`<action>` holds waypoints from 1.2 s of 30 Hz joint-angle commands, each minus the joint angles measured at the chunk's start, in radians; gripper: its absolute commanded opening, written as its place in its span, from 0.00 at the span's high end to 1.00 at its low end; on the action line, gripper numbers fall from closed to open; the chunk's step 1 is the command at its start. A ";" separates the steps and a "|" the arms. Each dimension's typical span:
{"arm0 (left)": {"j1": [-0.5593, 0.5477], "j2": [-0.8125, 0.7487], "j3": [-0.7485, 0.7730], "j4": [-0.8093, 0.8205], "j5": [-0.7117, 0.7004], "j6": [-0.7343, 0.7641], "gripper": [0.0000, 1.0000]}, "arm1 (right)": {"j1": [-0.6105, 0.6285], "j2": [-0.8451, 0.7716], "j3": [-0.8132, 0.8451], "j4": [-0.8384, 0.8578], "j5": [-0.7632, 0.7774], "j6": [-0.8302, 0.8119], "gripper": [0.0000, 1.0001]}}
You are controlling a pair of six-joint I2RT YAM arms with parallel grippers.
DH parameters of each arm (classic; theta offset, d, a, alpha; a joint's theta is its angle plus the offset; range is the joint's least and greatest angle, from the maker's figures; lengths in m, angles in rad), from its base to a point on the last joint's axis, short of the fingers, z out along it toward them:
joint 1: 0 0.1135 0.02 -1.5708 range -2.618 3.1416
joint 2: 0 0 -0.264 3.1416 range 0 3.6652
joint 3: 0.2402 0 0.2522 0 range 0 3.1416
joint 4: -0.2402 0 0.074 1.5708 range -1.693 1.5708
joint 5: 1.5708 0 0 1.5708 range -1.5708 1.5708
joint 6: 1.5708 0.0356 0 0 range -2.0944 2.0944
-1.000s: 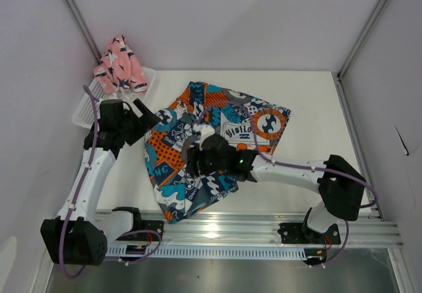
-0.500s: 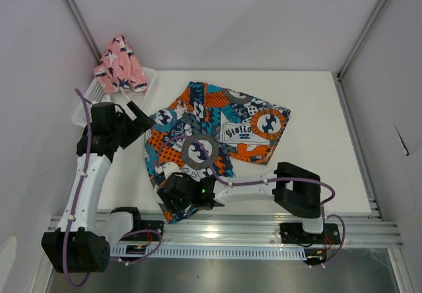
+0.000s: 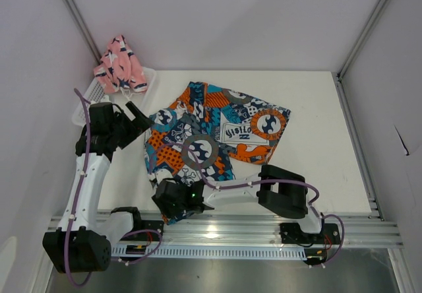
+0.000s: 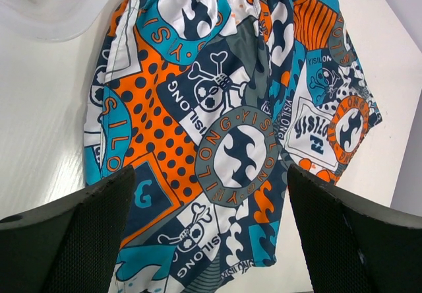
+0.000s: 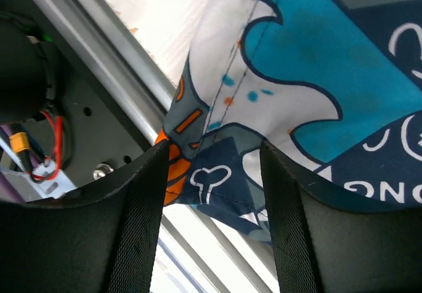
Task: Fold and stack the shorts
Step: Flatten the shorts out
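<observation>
The printed shorts (image 3: pixel 211 141) lie spread on the table, with a round logo (image 4: pixel 242 151) near their middle. My right gripper (image 3: pixel 173 200) is open at their near left corner by the front rail. That hem corner (image 5: pixel 221 174) hangs between its fingers (image 5: pixel 125 240). My left gripper (image 3: pixel 135 118) is open and empty, hovering over the shorts' left edge, with its fingers (image 4: pixel 72 240) wide apart. The pink shorts (image 3: pixel 120 65) sit bunched in the white basket (image 3: pixel 89 101) at the far left.
The aluminium rail (image 3: pixel 264 230) runs along the table's front edge, right under the right gripper, and also shows in the right wrist view (image 5: pixel 105 75). The basket's rim (image 4: pixel 59 16) lies close to the left gripper. White walls enclose the table.
My right arm has swung from the middle of the printed shorts to their near left corner. The fabric it held now lies flat, showing the round logo. The left gripper has shifted slightly left.
</observation>
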 commanded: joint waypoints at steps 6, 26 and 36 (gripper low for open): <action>0.019 0.006 0.003 0.017 0.017 0.026 0.03 | 0.056 0.044 0.037 -0.011 -0.025 0.016 0.51; 0.020 0.058 -0.153 0.164 0.074 -0.013 0.05 | 0.085 -0.424 -0.394 -0.191 0.195 0.013 1.00; -0.047 0.171 -0.210 0.278 0.020 -0.068 0.11 | 0.191 -0.662 -0.580 -0.306 0.241 0.118 1.00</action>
